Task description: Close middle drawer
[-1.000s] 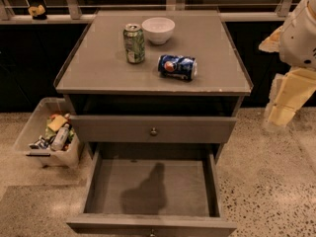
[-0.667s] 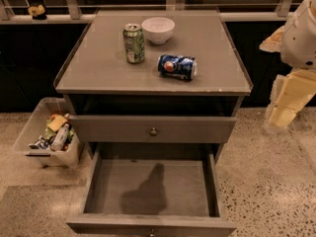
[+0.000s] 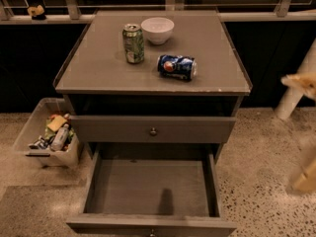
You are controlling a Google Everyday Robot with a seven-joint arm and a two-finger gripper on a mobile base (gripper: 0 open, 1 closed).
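The middle drawer (image 3: 148, 189) (grey, shallow, flat-fronted) is seen pulled far out beneath the desk (image 3: 98, 68). The gripper (image 3: 301, 82) is found at the right edge, well apart; it is open.

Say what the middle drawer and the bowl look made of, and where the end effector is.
Middle drawer: likely painted wood or laminate; flat matt grey, no shine. Bowl: probably glazed ceramic; smooth white, faint sheen. End effector: at the right edge, beside the cabinet.
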